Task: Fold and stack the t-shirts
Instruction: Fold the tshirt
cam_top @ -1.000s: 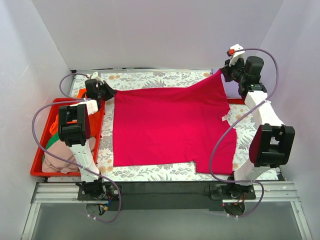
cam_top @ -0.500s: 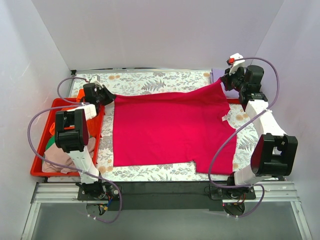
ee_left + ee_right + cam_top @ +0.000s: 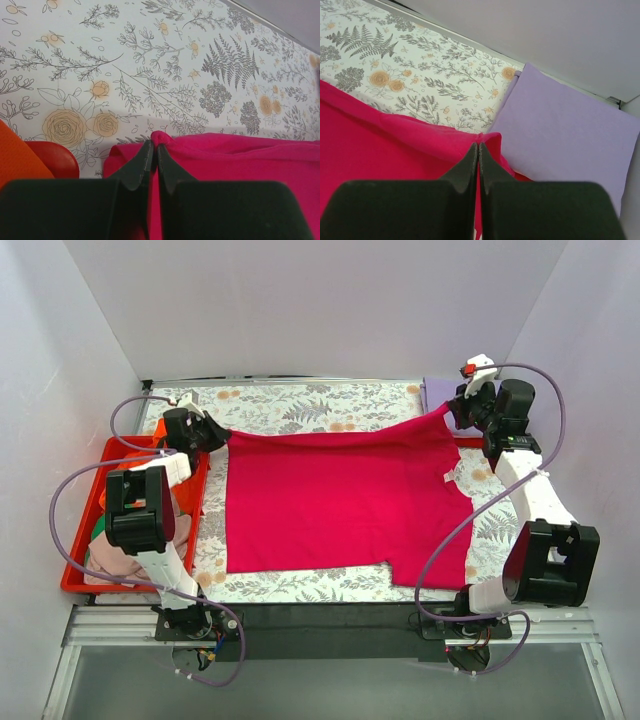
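Two far corners of the crimson t-shirt [image 3: 340, 505], spread on the floral table [image 3: 300, 400] beside the red tray [image 3: 72, 562], are pinched in the overhead view: left fingers [image 3: 212, 429] at the far-left corner, right fingers [image 3: 455, 411] at the far-right. Left wrist view: the fingers are clenched on a bunched crimson edge. Right wrist view: the fingers are clamped on crimson cloth, a lavender t-shirt [image 3: 565, 130] lying just beyond.

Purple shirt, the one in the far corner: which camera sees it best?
The right wrist camera. There the purple shirt fills much of the picture, lying flat beside the red shirt. The top camera shows only a small patch of it by the right gripper. The left wrist camera misses it.
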Robot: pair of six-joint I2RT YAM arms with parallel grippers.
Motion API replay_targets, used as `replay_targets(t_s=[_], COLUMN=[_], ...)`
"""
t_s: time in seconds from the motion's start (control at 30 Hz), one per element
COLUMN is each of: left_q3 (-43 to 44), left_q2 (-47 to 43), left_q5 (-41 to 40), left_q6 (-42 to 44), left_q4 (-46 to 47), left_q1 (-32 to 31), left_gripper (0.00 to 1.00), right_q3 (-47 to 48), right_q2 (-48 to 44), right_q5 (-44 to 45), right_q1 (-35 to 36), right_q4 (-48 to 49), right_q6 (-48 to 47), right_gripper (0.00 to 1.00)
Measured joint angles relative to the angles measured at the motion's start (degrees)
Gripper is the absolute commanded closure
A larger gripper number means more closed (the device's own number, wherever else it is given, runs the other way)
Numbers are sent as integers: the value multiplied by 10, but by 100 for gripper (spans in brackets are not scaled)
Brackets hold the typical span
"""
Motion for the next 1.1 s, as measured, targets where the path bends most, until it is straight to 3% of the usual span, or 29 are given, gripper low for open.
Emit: replay_targets(t_s=[1.1], left_q3=[-141], left_q2=[-139], left_q5=[5], left_q6=[-6], left_q4=[-10], left_q1=[1], left_gripper=[100], right_q3=[-144], right_q2=[-122], right_q5=[-2], right_q1=[-43], right_q4=[-8], right_q6=[-1], right_gripper=[99])
